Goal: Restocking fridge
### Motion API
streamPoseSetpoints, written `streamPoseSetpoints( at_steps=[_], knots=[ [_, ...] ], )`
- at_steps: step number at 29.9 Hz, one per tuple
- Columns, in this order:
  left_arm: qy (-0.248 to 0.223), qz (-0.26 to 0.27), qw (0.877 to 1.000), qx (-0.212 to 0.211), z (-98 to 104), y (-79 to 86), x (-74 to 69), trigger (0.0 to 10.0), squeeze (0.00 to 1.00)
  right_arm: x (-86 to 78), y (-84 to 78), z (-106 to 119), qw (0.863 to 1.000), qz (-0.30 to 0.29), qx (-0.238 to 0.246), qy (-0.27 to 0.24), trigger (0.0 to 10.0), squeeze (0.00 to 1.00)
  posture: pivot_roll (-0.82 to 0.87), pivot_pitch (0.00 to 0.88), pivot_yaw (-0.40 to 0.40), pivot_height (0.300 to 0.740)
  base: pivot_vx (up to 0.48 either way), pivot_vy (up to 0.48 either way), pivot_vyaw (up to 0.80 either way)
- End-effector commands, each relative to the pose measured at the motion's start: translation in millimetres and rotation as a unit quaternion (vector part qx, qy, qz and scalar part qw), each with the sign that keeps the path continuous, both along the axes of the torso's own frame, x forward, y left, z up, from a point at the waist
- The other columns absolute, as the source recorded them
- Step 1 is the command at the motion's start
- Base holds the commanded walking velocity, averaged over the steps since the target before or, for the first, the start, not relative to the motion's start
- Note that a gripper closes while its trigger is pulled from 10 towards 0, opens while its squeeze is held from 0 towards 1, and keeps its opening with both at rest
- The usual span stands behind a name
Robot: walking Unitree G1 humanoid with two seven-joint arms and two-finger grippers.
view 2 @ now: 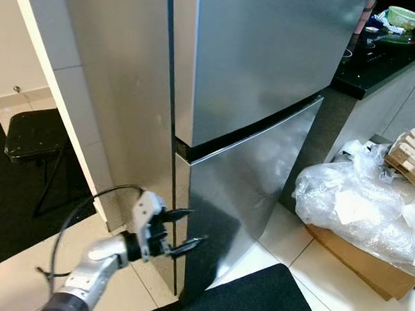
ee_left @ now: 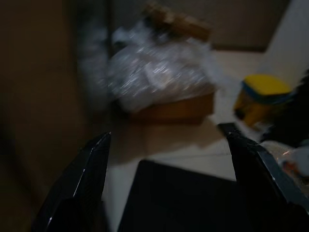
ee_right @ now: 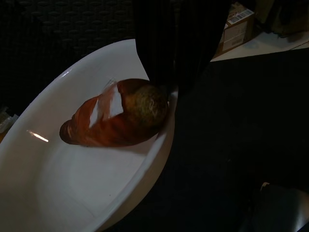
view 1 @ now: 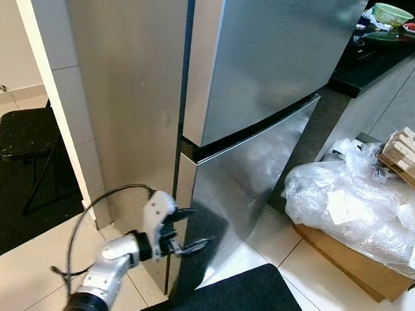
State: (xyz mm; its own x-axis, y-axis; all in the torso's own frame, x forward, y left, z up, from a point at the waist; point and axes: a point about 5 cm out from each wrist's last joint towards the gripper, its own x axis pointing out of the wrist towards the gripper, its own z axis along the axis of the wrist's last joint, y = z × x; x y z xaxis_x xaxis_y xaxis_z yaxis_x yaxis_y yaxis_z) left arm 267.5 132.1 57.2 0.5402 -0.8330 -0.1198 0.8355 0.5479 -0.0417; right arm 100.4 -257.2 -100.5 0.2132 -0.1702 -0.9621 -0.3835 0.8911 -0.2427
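Left gripper, jaws spread, reaches at the closed lower door of the fridge, by its left edge. Door likely heavy, stiff, slick; pull at that edge. Right wrist view adds a white bowl holding a firm orange carrot; right jaws' state unclear.

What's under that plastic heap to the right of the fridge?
A cardboard box sits on the floor under the crumpled clear plastic, its lower edge sticking out. A wooden rack rests at the heap's far side. The plastic hides the box's top and whatever is in it.
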Motion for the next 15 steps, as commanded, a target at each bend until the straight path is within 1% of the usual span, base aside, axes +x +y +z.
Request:
streamPoseSetpoints(
  at_steps=[1, 2, 4, 5, 7, 8, 9, 11, 13, 15],
  knots=[
    [0.012, 0.036, 0.999, 0.023, -7, 17.1, -1.2, 10.0, 0.0, 1.9, -3.3, 1, 1.0, -0.003, -0.005, -0.003, 10.0, 0.0, 0.08, 0.0, -0.06, 0.74, 0.0, 0.0, 0.0],
    [0.012, 0.036, 0.999, 0.023, -7, 17.1, -1.2, 10.0, 0.0, 1.9, -3.3, 1, 1.0, -0.003, -0.005, -0.003, 10.0, 0.0, 0.08, 0.0, -0.06, 0.74, 0.0, 0.0, 0.0],
    [0.005, 0.063, 0.998, 0.025, -6, 26.2, 0.7, 10.0, 0.0, 2.0, -3.7, 2, 1.0, -0.001, -0.005, -0.003, 10.0, 0.0, 0.09, 0.0, -0.068, 0.74, 0.0, 0.0, 0.0],
    [0.005, 0.063, 0.998, 0.025, -6, 26.2, 0.7, 10.0, 0.0, 2.0, -3.7, 2, 1.0, -0.001, -0.005, -0.003, 10.0, 0.0, 0.09, 0.0, -0.068, 0.74, 0.0, 0.0, 0.0],
    [-0.013, 0.088, 0.996, 0.015, 0, 32.5, 3.3, 10.0, 0.0, 2.3, -4.5, 2, 1.0, 0.002, -0.006, -0.003, 10.0, 0.0, 0.09, 0.0, -0.075, 0.74, 0.0, 0.0, 0.0],
    [-0.013, 0.088, 0.996, 0.015, 0, 32.5, 3.3, 10.0, 0.0, 2.3, -4.5, 2, 1.0, 0.002, -0.006, -0.003, 10.0, 0.0, 0.09, 0.0, -0.075, 0.74, 0.0, 0.0, 0.0],
    [-0.036, 0.104, 0.994, 0.008, 7, 32.3, 7.8, 10.0, 0.0, 3.4, -5.5, 3, 1.0, 0.005, -0.008, -0.003, 10.0, 0.0, 0.09, 0.0, -0.077, 0.74, 0.0, 0.0, 0.0],
    [-0.045, 0.105, 0.993, 0.004, 10, 30.2, 9.5, 10.0, 0.0, 4.2, -5.9, 3, 1.0, 0.007, -0.008, -0.004, 10.0, 0.0, 0.09, 0.0, -0.077, 0.74, 0.0, 0.0, 0.0],
    [-0.058, 0.107, 0.992, -0.008, 15, 23.7, 13.2, 10.0, 0.0, 5.8, -6.9, 4, 1.0, 0.008, -0.009, -0.005, 10.0, 0.0, 0.1, 0.0, -0.081, 0.74, 0.0, 0.0, 0.0],
    [-0.071, 0.11, 0.991, -0.009, 19, 18.2, 16.5, 10.0, 0.0, 6.8, -7.5, 4, 1.0, 0.009, -0.01, -0.006, 10.0, 0.0, 0.1, 0.0, -0.081, 0.74, 0.0, 0.0, 0.0]
  ],
)
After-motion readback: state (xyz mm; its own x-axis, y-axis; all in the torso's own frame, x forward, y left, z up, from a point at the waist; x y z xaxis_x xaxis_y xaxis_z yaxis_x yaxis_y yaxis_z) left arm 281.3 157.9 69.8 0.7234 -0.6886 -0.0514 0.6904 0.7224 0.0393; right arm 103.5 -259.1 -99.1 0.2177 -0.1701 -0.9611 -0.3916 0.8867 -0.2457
